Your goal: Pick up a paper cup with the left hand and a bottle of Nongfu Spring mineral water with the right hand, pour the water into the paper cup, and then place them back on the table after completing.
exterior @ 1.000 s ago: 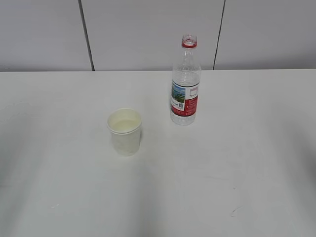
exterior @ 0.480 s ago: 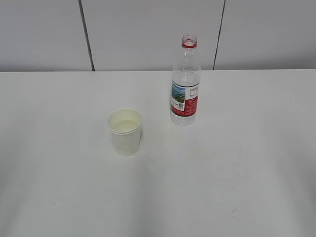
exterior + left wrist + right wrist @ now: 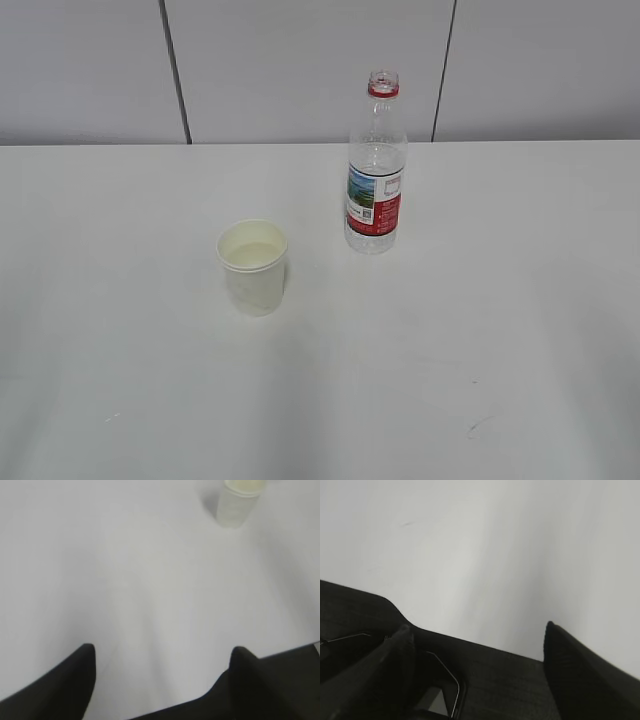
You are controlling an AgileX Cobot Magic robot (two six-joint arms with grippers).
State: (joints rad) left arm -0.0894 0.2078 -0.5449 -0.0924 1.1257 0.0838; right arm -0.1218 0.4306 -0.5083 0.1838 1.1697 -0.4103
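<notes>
I see the white table (image 3: pixel 500 330) filling most of the exterior view, with a grey panelled wall (image 3: pixel 300 60) behind it. Neither arm shows in that view.

The bottle (image 3: pixel 375 165) stands upright toward the back of the table, right of centre, its cap off and a red ring around the open neck. It has a red and white label with a small landscape picture, and the body is clear; I cannot tell how much water is left inside.

The paper cup (image 3: pixel 254 268) stands upright in front of and to the left of the bottle, well apart from it. There is a level of pale liquid inside, well below the rim.

From my left wrist camera, the left gripper (image 3: pixel 162 680) hangs over bare table with its two dark fingers (image 3: pixel 75 680) spread apart and nothing between them; the cup sits far off at the top edge of that view.

From my right wrist camera, the right gripper (image 3: pixel 477 670) is likewise spread wide and empty above plain table.
</notes>
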